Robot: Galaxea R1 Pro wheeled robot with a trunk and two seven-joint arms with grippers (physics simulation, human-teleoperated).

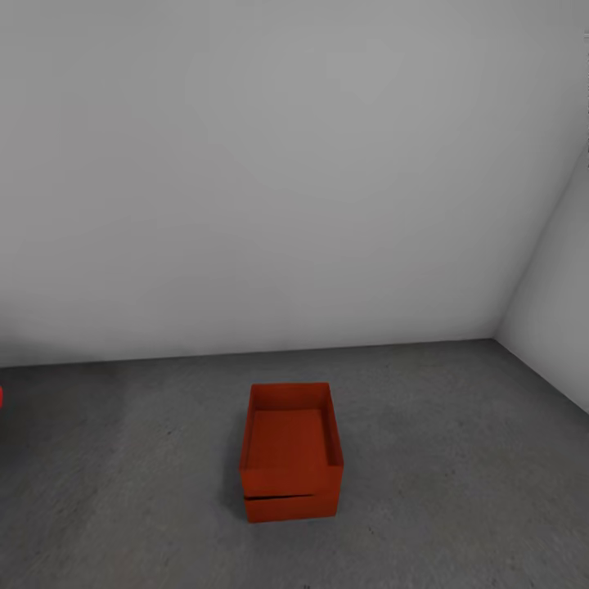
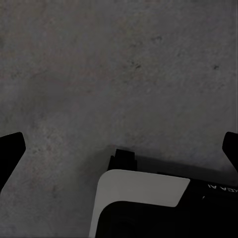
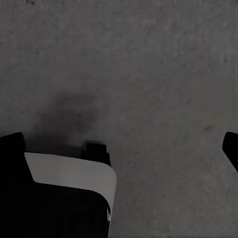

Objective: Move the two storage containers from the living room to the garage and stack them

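In the head view the two storage containers stand stacked on the dark concrete floor (image 1: 458,491) of the garage. The upper orange-red bin (image 1: 291,438) sits on the lower one (image 1: 291,507), turned slightly off its outline, and its inside is bare. In the left wrist view my left gripper (image 2: 121,148) hangs open over bare concrete, its dark fingertips (image 2: 12,148) far apart at the frame's edges. My right gripper (image 3: 121,146) is open the same way in the right wrist view, with nothing between its fingertips (image 3: 231,147).
A plain white-grey wall (image 1: 278,180) rises behind the bins and meets a side wall (image 1: 556,311) at the right corner. A small red sliver (image 1: 1,398) shows at the left edge. A white and black part of my own body (image 2: 144,198) lies below each wrist.
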